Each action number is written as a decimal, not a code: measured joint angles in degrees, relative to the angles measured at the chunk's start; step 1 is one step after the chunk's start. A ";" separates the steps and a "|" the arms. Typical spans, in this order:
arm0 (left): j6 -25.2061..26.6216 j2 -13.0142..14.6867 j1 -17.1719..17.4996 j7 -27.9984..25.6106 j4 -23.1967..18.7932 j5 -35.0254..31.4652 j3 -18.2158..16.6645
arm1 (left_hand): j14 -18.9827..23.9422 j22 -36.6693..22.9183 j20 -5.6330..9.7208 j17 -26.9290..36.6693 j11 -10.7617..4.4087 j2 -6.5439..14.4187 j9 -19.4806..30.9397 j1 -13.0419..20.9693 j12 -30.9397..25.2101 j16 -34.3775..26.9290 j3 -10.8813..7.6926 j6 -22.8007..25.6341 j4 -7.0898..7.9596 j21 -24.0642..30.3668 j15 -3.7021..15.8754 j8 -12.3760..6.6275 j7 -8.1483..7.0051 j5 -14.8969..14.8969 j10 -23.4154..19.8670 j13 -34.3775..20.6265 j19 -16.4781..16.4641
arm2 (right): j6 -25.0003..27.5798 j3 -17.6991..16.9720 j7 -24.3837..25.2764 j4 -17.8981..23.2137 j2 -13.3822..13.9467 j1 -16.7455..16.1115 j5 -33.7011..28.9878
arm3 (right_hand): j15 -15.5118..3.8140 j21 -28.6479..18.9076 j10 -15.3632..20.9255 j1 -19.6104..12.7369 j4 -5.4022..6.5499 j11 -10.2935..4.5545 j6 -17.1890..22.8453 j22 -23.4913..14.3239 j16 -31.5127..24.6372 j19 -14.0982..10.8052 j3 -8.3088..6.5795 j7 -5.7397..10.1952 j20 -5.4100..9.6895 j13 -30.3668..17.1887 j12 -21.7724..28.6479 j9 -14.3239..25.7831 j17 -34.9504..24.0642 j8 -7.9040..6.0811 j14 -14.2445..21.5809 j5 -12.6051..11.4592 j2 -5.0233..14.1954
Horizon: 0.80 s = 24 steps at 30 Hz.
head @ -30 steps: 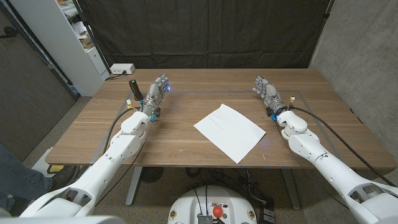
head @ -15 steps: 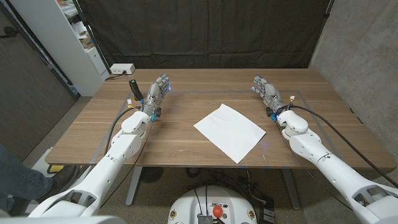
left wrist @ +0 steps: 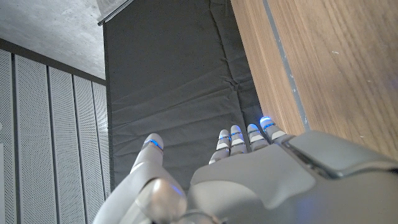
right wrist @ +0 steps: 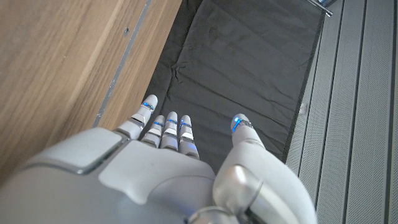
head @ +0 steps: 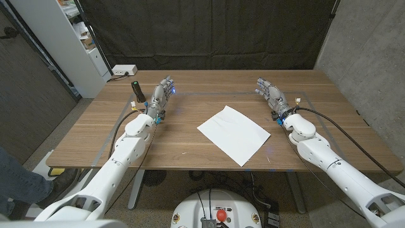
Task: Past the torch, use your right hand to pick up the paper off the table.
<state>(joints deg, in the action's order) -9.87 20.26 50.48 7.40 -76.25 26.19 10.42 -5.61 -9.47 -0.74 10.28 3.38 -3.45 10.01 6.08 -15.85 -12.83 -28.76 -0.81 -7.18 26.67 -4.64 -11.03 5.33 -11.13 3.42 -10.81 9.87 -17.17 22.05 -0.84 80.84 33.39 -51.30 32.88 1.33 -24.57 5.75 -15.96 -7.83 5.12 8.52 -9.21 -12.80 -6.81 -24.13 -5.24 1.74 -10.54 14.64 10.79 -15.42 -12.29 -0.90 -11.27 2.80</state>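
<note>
I see my two arms in glossy white rounded shells with black cables along the forearms, ending in a silver-grey left hand (head: 161,96) and right hand (head: 270,94) whose segmented fingers (right wrist: 166,129) carry small blue lights at the tips.

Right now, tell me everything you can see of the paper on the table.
The paper is one plain white sheet, blank as far as the head view shows, lying flat on the wooden table near its middle. It sits turned, one corner pointing at the table's near edge. Nothing rests on it and nothing touches it: the right hand is off to its far right side, the left hand off to its far left, both clear of the sheet.
</note>
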 measured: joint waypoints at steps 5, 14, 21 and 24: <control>0.06 -0.21 0.22 0.01 -0.29 -0.30 -0.16 | 0.00 0.01 0.00 0.00 0.00 0.00 0.00 0.00 0.00 0.00 0.00 0.00 0.00 -0.41 0.00 0.00 0.00 0.00 0.00 0.00 0.00 | 0.00 0.09 0.53 1.06 0.77 -0.65 -1.08 | 0.13 0.22 0.00 -0.22 -0.24 0.00 -0.01 0.00 0.00 -0.75 0.24 0.01 -0.08 0.00 -0.24 0.00 0.25 0.00 0.55 0.00 -0.22; 0.08 -0.60 0.44 0.10 -0.44 -0.80 -0.39 | 0.01 0.01 0.00 -0.01 0.00 0.00 0.00 0.00 0.00 0.34 0.00 0.00 0.00 -0.61 0.01 0.00 0.00 0.00 0.00 0.01 -0.01 | 0.02 0.26 1.46 3.56 2.36 -2.04 -2.98 | 0.47 0.22 0.30 -0.52 -0.48 -0.30 -0.02 0.00 0.00 -1.65 0.48 0.01 -1.02 -0.28 -0.46 -0.01 0.53 0.01 1.30 0.00 -0.52; -0.47 -0.63 0.54 0.18 -0.49 -1.50 -0.38 | 0.02 0.01 0.00 -0.01 0.00 0.00 0.00 0.00 0.00 0.33 0.00 0.00 0.00 -0.84 0.02 0.00 0.00 0.00 0.00 0.01 0.00 | 0.40 0.59 2.43 5.37 3.45 -2.73 -4.87 | 1.43 0.42 0.30 -1.35 -0.47 -0.30 -0.02 0.01 0.00 -3.33 0.48 0.02 -1.89 -0.27 -0.90 -0.01 0.79 0.25 2.26 0.00 -0.59; -0.83 -0.56 0.57 0.17 -0.62 -1.77 -0.31 | 0.02 0.01 0.00 -0.01 0.00 0.00 -0.01 0.00 0.39 0.33 0.00 0.00 0.00 -1.06 0.02 0.00 0.00 0.00 0.00 0.01 -0.01 | 0.42 0.68 2.85 6.02 3.76 -3.02 -5.61 | 1.43 0.42 0.30 -1.35 -0.47 -0.30 -0.02 0.01 0.00 -3.59 0.48 0.02 -2.15 -0.27 -0.90 -0.01 0.79 0.25 2.26 0.00 -0.59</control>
<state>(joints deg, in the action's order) -10.70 19.70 51.04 7.57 -76.87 24.43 10.11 -5.59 -9.46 -0.74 10.27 3.38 -3.45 10.01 6.08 -15.46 -12.50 -28.76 -0.82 -7.18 25.61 -4.62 -11.03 5.32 -11.13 3.42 -10.80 9.87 -16.76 22.73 2.01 86.86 37.15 -54.32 27.27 2.76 -24.16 6.05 -17.32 -8.30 4.82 8.50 -9.20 -12.80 -10.40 -23.65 -5.23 -0.41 -10.81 13.73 10.78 -14.63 -12.03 1.36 -11.27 2.21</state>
